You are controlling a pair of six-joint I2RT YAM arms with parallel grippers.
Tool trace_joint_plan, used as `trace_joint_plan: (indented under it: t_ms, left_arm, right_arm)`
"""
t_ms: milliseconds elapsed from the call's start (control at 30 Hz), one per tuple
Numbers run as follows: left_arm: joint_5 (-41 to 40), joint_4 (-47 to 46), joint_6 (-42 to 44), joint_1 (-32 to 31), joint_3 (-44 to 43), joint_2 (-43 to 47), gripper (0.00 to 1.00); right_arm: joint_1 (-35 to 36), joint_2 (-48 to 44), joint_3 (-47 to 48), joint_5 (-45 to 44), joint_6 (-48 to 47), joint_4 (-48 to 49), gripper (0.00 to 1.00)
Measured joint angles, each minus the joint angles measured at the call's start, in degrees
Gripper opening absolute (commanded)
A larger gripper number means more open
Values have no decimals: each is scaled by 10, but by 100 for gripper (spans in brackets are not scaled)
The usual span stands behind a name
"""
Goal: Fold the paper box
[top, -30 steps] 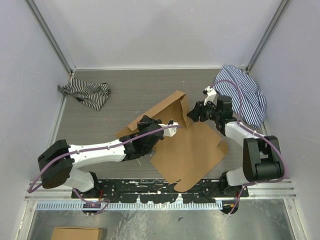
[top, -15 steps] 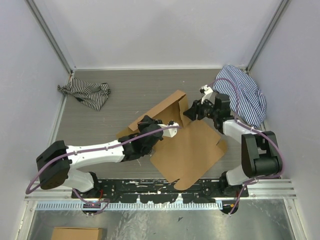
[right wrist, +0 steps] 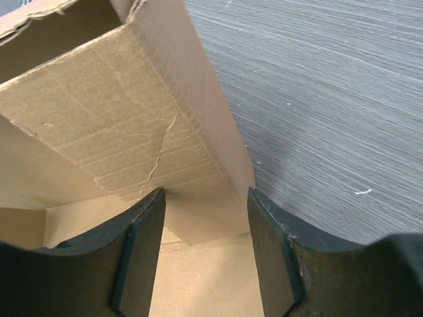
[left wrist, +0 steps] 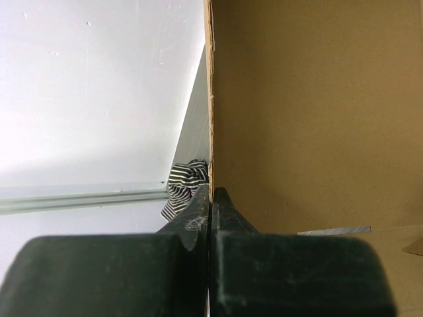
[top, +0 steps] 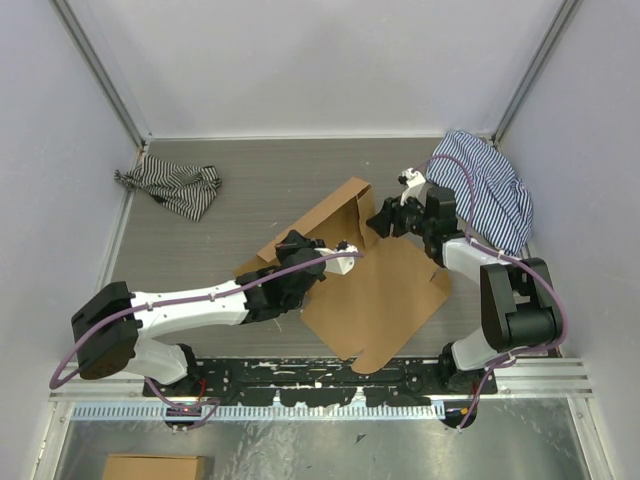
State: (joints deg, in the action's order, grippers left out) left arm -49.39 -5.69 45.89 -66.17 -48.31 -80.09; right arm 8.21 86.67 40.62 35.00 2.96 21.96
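My left gripper (left wrist: pixel 210 195) is pressed together, pinching the top edge of the raised panel of the paper box (left wrist: pixel 297 112), and it has held that pinch without moving for the last second. My right gripper (right wrist: pixel 205 198) is half spread. Its fingers (right wrist: pixel 142 244) are in front of the end flap of that same panel, with nothing between the jaws, though I cannot tell whether they press on it. In the overhead view, the right gripper (top: pixel 380 222) has crept from the sheet's 3 o'clock side toward 10 o'clock until it meets the end of the standing panel. The paper box (top: pixel 385 290) lies at the middle of the table (top: pixel 270 190), its large flat part spread toward 5 o'clock and one long panel standing at its 11 o'clock edge. The flat part has slid slightly away from me. I judge the wall is up and steadied, so tucking the end flap inward comes next. A dark striped cloth (top: pixel 170 187) lies at 10 o'clock and a blue striped cloth (top: pixel 490 190) at 2 o'clock, both away from the box.
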Motion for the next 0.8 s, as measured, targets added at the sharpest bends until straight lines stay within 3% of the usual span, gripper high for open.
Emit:
trace_joint_plan:
  t_ms: [367,467,633,800]
  left_arm:
    - [0,-1,4,-1,0,0,0]
    - [0,-1,4,-2,0,0,0]
    - [3,-3,3,-3,0,0,0]
    - [7,-3,-1,-4,0,0,0]
  right_arm:
    - [-1,-2,17,-37,-61,-45,65]
    - [-14,-5,21,-6,-83,-55,65]
    - [-49,-5,43,71,-110,-81,80]
    - [-62,-5,63,120,-126,-92,78]
